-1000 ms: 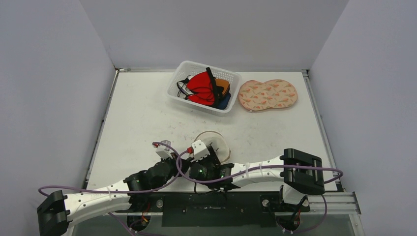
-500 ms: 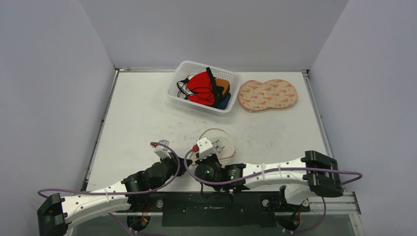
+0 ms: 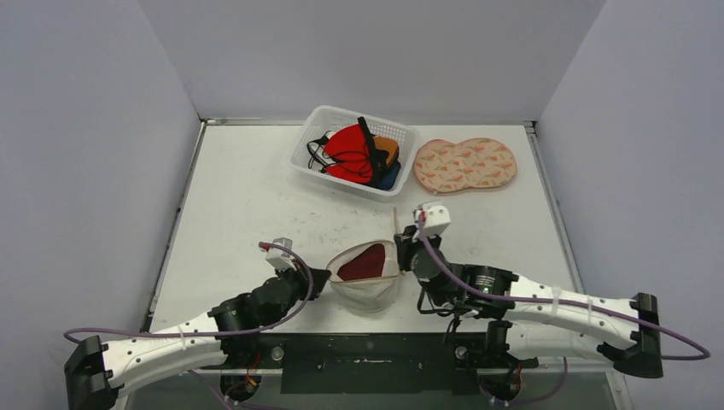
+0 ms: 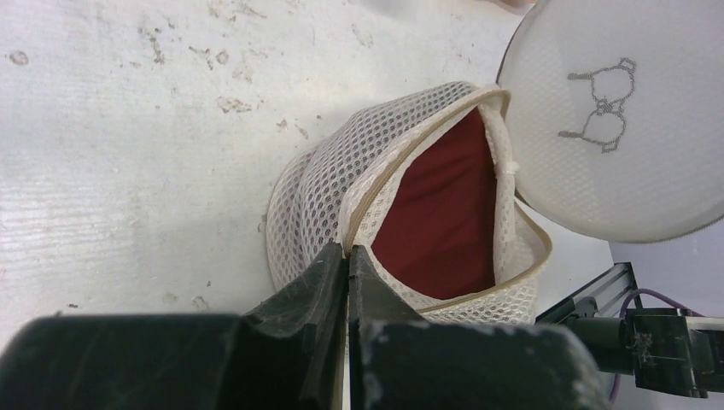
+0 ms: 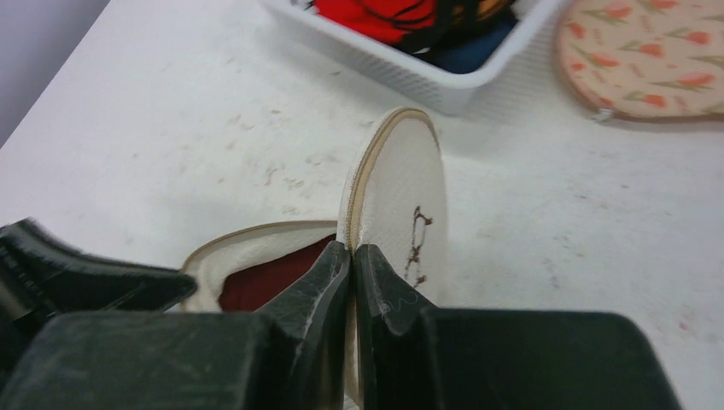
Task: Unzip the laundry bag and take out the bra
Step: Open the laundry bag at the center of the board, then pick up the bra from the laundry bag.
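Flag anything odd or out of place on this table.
Nothing is spilled or damaged. The mesh laundry bag gapes open, its round lid pinched upright by the right fingers, the dark red bra showing inside. The white basket sits askew on the table.

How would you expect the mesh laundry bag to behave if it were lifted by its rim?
Probably floppy: the mesh laundry bag sags and creases where the left end effector pinches its rim. Its round lid likely holds shape better: it stands flat on edge in the right end effector. The dark red bra inside might slide out the open mouth.
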